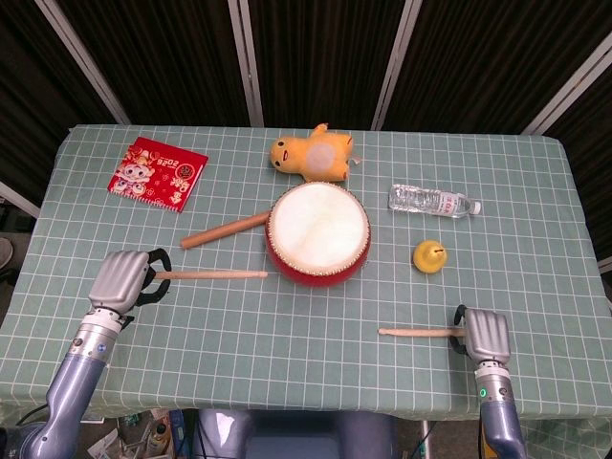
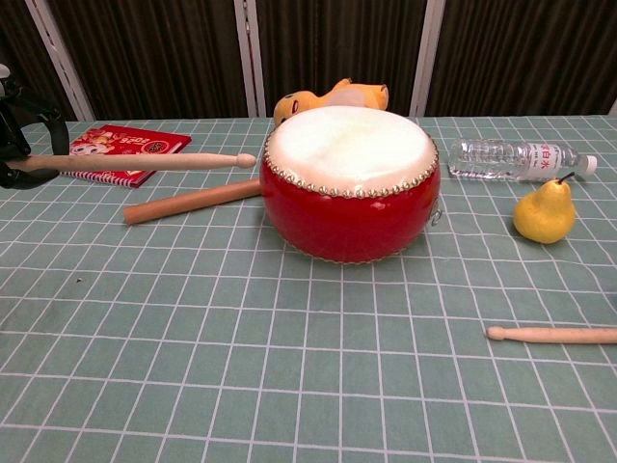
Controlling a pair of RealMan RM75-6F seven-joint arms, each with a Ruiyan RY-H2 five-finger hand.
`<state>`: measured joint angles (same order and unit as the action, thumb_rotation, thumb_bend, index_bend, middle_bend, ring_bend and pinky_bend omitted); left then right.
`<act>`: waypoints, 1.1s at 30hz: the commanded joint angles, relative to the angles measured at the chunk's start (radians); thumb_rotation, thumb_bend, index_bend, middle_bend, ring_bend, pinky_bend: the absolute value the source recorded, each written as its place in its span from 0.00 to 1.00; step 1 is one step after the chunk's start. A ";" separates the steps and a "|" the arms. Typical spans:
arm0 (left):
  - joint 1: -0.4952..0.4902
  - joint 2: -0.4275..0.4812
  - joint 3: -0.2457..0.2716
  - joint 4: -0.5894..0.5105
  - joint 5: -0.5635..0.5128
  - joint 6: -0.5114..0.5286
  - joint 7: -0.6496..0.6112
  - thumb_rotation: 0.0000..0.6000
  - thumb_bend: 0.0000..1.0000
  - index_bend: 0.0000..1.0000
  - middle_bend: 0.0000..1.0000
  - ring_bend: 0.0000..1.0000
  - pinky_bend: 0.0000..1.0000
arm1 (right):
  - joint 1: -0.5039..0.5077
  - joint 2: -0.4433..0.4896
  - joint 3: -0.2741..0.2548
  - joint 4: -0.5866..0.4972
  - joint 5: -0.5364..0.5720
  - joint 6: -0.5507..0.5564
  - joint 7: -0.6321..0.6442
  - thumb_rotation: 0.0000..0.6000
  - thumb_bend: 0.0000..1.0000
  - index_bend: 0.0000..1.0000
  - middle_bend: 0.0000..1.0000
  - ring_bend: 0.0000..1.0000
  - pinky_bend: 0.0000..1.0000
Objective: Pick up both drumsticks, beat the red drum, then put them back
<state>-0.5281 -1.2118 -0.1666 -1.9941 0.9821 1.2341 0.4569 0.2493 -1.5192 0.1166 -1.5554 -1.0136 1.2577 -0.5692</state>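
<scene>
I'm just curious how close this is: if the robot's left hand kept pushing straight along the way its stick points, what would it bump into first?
Most likely the red drum. The left hand holds a drumstick pointing at the drum's near side, its tip just short of it. Depth is hard to judge; it might slip past in front.

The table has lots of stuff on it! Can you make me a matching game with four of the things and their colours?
Things:
1. drum
2. pear
3. water bottle
4. drumstick in the left hand

Colours:
A. see-through
B. pale wood
C. yellow
D. red sides with a white top

Pairs: 1-D, 2-C, 3-A, 4-B
</scene>
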 commanded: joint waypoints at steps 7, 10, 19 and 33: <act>0.000 0.005 0.005 -0.009 0.003 0.001 -0.002 1.00 0.53 0.77 1.00 1.00 1.00 | 0.007 -0.020 0.005 0.055 0.049 -0.020 -0.007 1.00 0.31 0.51 1.00 1.00 1.00; -0.001 0.007 0.007 -0.011 0.004 0.001 -0.001 1.00 0.53 0.77 1.00 1.00 1.00 | 0.009 -0.025 0.002 0.070 0.076 -0.032 -0.022 1.00 0.37 0.52 1.00 1.00 1.00; -0.006 0.009 0.005 -0.017 -0.001 0.002 0.003 1.00 0.53 0.77 1.00 1.00 1.00 | 0.010 -0.010 0.017 0.021 0.077 -0.020 -0.003 1.00 0.71 0.88 1.00 1.00 1.00; -0.043 0.012 -0.026 -0.050 -0.016 0.002 0.039 1.00 0.56 0.77 1.00 1.00 1.00 | -0.018 0.270 0.113 -0.412 0.003 0.041 0.146 1.00 0.77 0.94 1.00 1.00 1.00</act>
<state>-0.5660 -1.1986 -0.1883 -2.0415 0.9688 1.2370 0.4908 0.2451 -1.3190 0.2030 -1.8878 -0.9871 1.2801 -0.4677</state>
